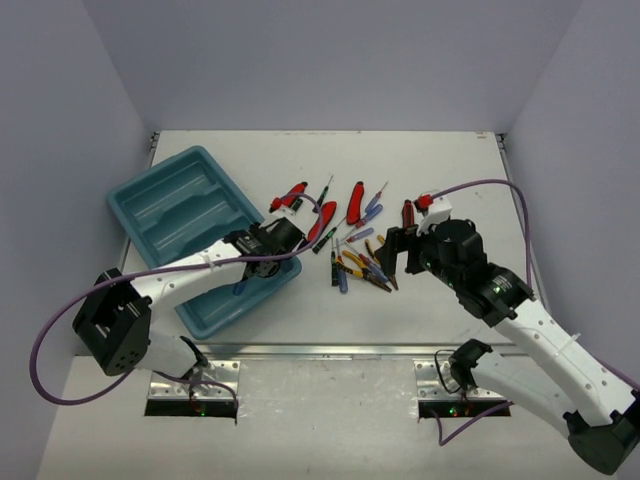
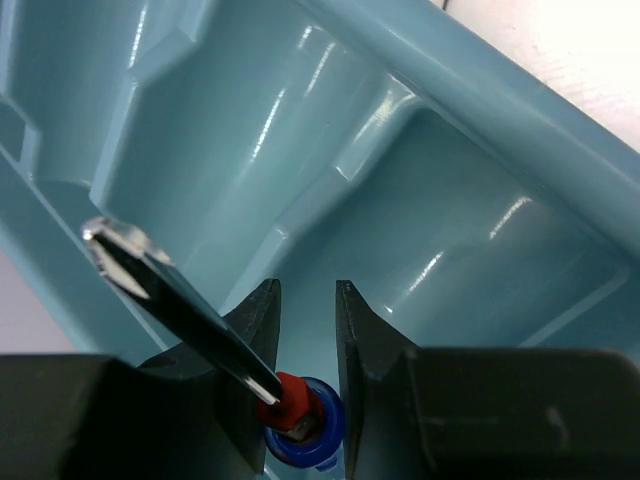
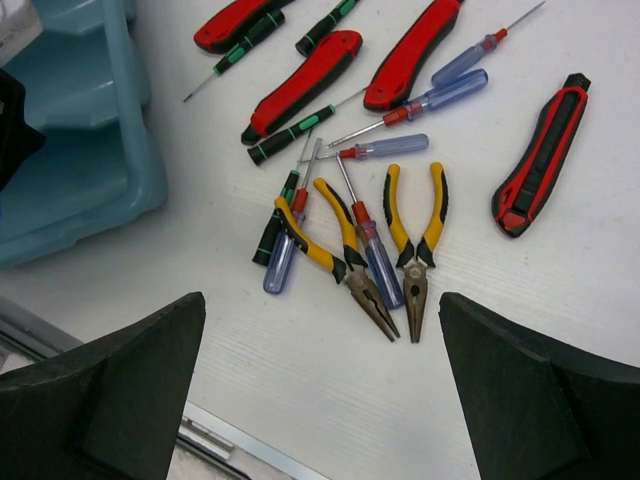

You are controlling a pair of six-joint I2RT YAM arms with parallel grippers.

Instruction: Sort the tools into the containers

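My left gripper [image 2: 307, 292] is clamped on a blue screwdriver [image 2: 296, 428], gripping the handle just behind its red collar, with the steel shaft sticking out past the fingers and ending in a flat tip. It hangs over the tray [image 2: 450, 200], and the wrist view looks down into the end of a compartment, though I cannot tell which of the 4 it is. From the top view the left gripper [image 1: 285, 238] sits above the tray's [image 1: 165, 205] right edge, next to the pile. My right gripper [image 3: 320, 300] has its jaws spread wide and holds nothing. It hovers above the table [image 3: 300, 390] on the near side of the loose tools. Just beyond it lie 2 yellow pliers [image 3: 415, 240], noses pointing toward me, with a blue screwdriver [image 3: 378, 262] between them and another [image 3: 281, 262] just left of them. Farther out lie 3 more blue screwdrivers [image 3: 440, 95], several red cutters [image 3: 310, 80] and some thin black-green screwdrivers [image 3: 290, 135], partly overlapping. A red-black knife [image 3: 540, 150] lies apart on the right. Every tool I can see apart from the clamped one is on the table, right of the tray.
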